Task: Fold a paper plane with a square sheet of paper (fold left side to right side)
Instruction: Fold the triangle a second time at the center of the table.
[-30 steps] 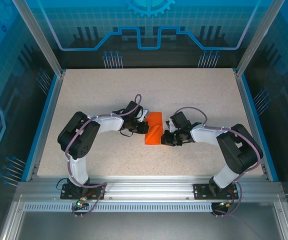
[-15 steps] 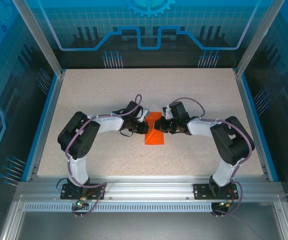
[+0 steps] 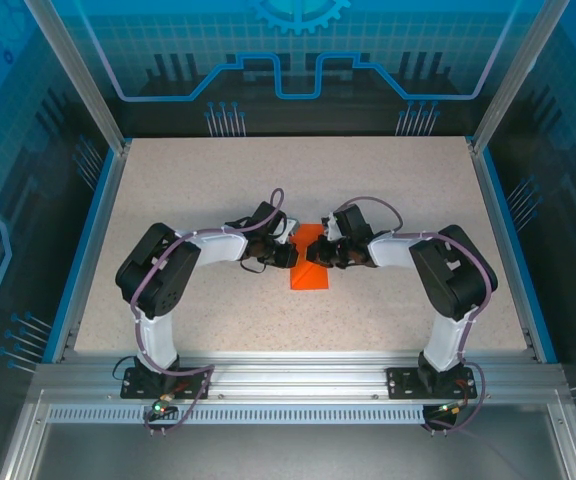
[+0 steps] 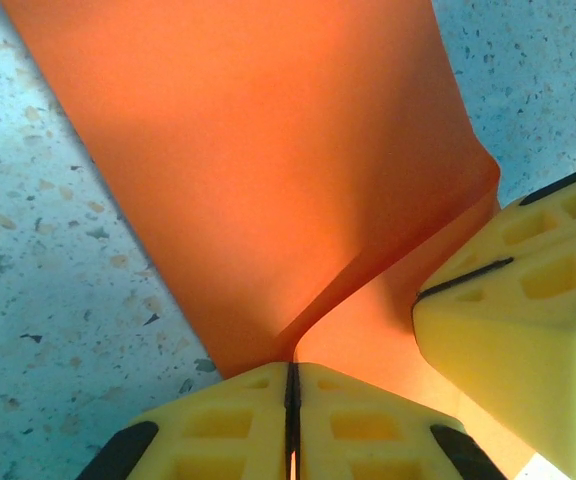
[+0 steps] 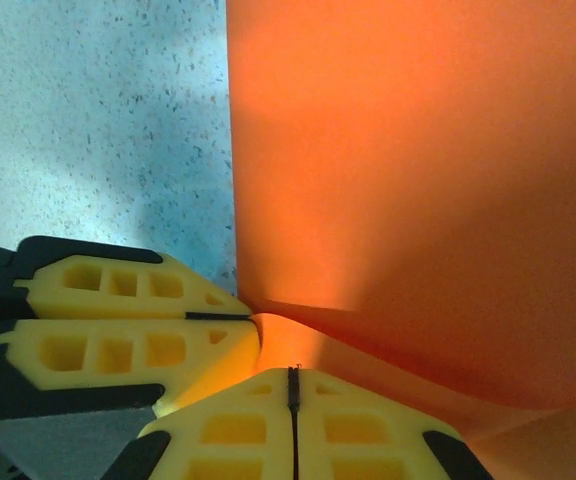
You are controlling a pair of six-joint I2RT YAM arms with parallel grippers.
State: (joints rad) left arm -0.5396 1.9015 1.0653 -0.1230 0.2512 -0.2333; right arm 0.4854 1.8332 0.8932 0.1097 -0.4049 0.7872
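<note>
Open speckled table stretches on every side of the 2 arms, its blue rim well apart from them. At centre lies the partly folded square sheet of paper. The left gripper is closed, pinching its edge. The right gripper is closed but empty, just beside the left.

Speckled beige tabletop w/ blue edge strips, alu rail at front, blue backdrop.
</note>
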